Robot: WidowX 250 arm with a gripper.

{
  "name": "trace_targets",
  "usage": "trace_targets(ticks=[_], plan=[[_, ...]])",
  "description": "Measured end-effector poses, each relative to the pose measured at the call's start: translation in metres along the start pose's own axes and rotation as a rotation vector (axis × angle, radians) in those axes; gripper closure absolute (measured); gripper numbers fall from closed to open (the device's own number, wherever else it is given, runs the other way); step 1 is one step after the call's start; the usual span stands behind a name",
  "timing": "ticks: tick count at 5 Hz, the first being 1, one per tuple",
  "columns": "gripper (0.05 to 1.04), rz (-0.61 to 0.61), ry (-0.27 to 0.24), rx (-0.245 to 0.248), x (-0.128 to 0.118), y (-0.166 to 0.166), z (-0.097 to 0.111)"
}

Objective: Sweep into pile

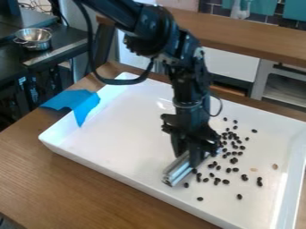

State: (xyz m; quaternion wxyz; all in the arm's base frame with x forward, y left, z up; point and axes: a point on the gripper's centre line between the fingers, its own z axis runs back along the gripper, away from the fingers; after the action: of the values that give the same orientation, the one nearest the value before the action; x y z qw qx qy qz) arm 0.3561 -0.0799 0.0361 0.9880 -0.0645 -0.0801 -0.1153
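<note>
My gripper (pixel 191 154) hangs low over the middle of a white tray (pixel 113 138), pointing down. It is shut on a silvery metal bar (pixel 177 171), which lies at a slant close to the tray's floor. Dark beans (pixel 234 160) are scattered to the right of the gripper and bar, denser beside the gripper and looser toward the tray's right part. A few lie near the bar's front end, such as one bean (pixel 200 198) by the front wall. Part of the bar is hidden behind the gripper.
Blue tape (pixel 76 103) covers part of the tray's left rim. The tray has raised walls and stands on a wooden table (pixel 42 179). A metal bowl (pixel 33 38) sits on a dark counter at the upper left. A wooden shelf (pixel 257 38) runs behind the tray.
</note>
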Motion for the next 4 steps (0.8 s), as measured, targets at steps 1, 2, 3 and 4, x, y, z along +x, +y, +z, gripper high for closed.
trace_targets(ticks=[1,2,3,4], plan=[[0.725,-0.059,-0.007,-0.037,0.006,-0.019,-0.002],[0.725,-0.116,-0.014,-0.054,0.010,-0.042,-0.001],[0.725,-0.117,-0.033,-0.034,0.013,-0.044,-0.002],[0.725,-0.049,-0.049,-0.001,0.020,-0.017,0.006]])
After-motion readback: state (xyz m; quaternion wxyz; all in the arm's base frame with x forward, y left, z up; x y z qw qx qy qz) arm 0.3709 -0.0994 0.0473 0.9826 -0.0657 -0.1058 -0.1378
